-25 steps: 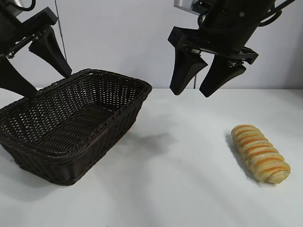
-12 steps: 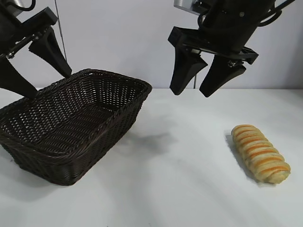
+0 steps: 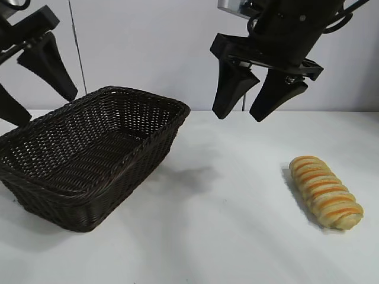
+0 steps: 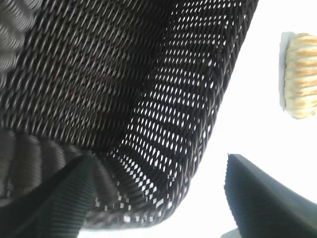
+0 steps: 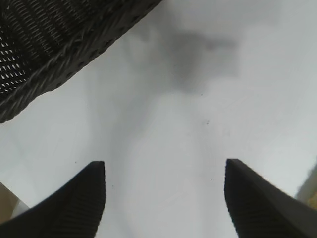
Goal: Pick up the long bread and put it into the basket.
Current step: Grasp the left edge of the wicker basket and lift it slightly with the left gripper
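Note:
The long bread (image 3: pixel 325 191), golden-tan with orange stripes, lies on the white table at the right front. It also shows in the left wrist view (image 4: pixel 300 74). The dark brown wicker basket (image 3: pixel 89 151) stands at the left, empty; it also shows in the left wrist view (image 4: pixel 124 89) and the right wrist view (image 5: pixel 54 44). My right gripper (image 3: pixel 240 115) hangs open and empty high above the table's middle, left of and behind the bread. My left gripper (image 3: pixel 41 109) is open and empty, raised above the basket's far left rim.
The white table (image 3: pixel 225 236) spreads between the basket and the bread. A pale wall stands behind. A thin dark cable (image 3: pixel 73 44) hangs at the back left.
My left gripper has shifted left. The right gripper, the bread and the basket have not moved.

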{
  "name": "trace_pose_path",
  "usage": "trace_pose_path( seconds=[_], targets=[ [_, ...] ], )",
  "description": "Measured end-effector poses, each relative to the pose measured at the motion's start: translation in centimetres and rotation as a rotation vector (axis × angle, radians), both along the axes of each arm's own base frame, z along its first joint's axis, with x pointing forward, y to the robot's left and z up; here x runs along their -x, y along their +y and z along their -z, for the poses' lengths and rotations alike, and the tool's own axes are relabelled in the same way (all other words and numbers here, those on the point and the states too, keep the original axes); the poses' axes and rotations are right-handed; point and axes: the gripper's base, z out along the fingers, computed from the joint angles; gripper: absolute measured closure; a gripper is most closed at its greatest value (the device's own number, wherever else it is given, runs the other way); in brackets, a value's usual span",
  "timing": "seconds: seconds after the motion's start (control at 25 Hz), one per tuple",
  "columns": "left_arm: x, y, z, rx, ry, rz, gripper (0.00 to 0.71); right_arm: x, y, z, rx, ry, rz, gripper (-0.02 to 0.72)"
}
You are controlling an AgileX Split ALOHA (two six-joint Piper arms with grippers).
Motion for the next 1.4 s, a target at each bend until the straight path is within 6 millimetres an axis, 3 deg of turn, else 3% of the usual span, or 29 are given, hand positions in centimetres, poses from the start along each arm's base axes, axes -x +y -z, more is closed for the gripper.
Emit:
trace_pose_path(
  seconds=[0.28, 0.68, 1.0, 1.2, 1.4],
  targets=[
    [-0.1, 0.2, 0.0, 0.036, 0.052, -0.136, 0.171, 0.0, 0.0, 0.0, -0.003, 0.001, 0.001, 0.207],
    [0.2, 2.6, 1.8, -0.056, 0.273, -0.681, 0.171, 0.0, 0.0, 0.0, -0.004, 0.002, 0.002, 0.207],
    [1.6, 2.0, 4.8, -0.050, 0.326, -0.714, 0.171, 0.0, 0.1, 0.0, -0.008, 0.002, 0.004, 0.207],
    [1.3, 0.7, 5.0, -0.023, 0.284, -0.688, 0.171, 0.0, 0.1, 0.0, -0.012, 0.004, 0.005, 0.207],
    [0.6, 0.0, 6.6, -0.043, 0.314, -0.681, 0.171, 0.0, 0.1, 0.0, -0.014, 0.004, 0.005, 0.207]
  ],
)
